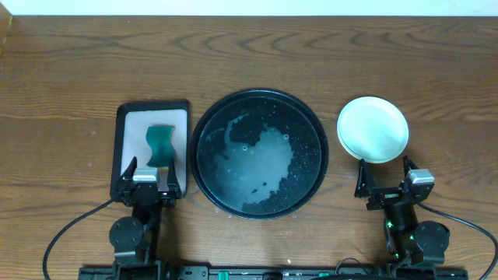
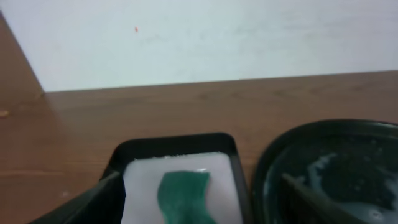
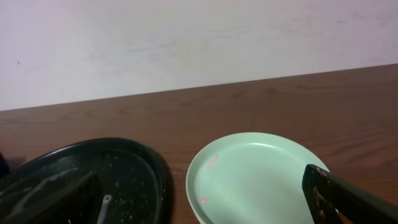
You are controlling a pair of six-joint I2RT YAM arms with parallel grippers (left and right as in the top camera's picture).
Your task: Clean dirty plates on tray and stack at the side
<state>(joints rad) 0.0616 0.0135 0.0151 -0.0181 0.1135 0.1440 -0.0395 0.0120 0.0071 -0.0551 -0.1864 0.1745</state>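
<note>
The large round black tray (image 1: 259, 152) sits at the table's middle, smeared with whitish residue and crumbs; no plate lies on it. It also shows in the left wrist view (image 2: 329, 168) and the right wrist view (image 3: 93, 180). A pale mint-green plate (image 1: 373, 129) lies on the table right of the tray, with a yellowish rim at its left edge; I cannot tell how many plates lie under it. It shows in the right wrist view (image 3: 258, 177). My left gripper (image 1: 145, 180) is open and empty near the table's front. My right gripper (image 1: 387, 180) is open and empty, just in front of the plate.
A small rectangular black-rimmed tray (image 1: 152, 148) with a pale mat holds a green sponge (image 1: 160, 144) left of the round tray; the sponge also shows in the left wrist view (image 2: 185, 194). A white wall stands behind the table's far edge.
</note>
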